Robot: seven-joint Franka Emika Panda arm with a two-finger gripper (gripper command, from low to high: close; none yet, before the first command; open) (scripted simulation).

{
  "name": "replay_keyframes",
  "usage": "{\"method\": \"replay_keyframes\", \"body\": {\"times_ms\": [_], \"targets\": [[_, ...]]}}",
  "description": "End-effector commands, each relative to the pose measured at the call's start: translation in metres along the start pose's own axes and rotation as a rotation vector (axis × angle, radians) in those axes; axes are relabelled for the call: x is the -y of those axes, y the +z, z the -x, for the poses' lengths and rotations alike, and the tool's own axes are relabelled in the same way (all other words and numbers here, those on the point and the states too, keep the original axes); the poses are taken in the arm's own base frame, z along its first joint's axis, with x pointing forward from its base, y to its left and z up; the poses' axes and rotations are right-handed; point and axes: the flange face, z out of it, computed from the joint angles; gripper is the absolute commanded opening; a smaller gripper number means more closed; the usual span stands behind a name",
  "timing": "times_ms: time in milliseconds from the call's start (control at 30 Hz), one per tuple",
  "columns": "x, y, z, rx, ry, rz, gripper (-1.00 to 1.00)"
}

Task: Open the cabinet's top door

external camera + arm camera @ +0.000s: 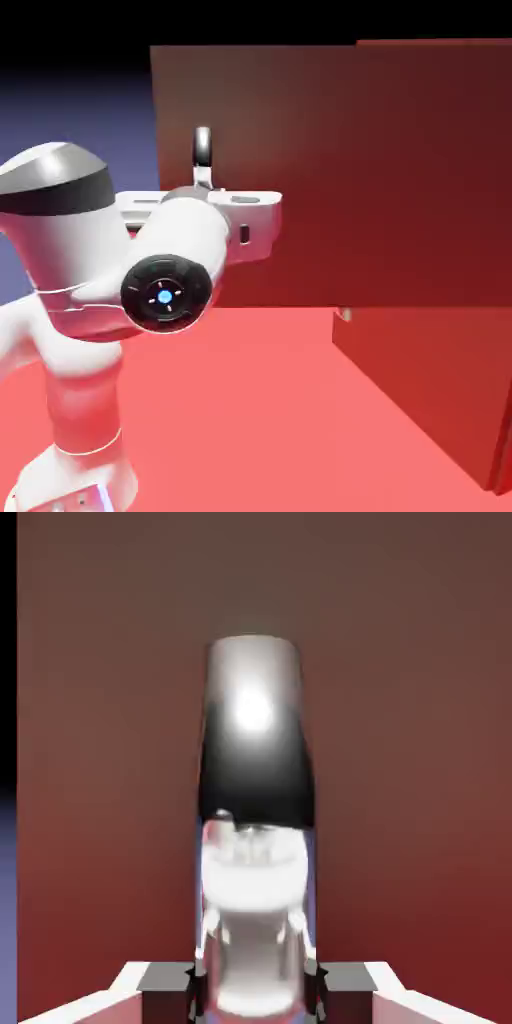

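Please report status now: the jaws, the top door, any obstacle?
Gripper shut on handle. Top door swung wide open. No obstacle visible.

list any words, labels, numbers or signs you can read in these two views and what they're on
None: no readable text in either view.
The top door is a plain red-brown panel.
The gripper, shut on the shiny handle, carries no marking.
The round cap on the arm shows only a small blue light, no letters.
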Motion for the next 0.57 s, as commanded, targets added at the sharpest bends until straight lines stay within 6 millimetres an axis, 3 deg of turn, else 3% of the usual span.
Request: {"method": "replay_keyframes", "body": {"times_ms": [0,267,533], "targets": [[-0.002,-0.01,-0.002,0.014,0.0,-0.014,-1.0],[-0.023,-0.08,-0.023,0.122,0.0,-0.122,-1.0],[-0.047,-0.136,-0.047,0.215,0.0,-0.215,-1.0]]}}
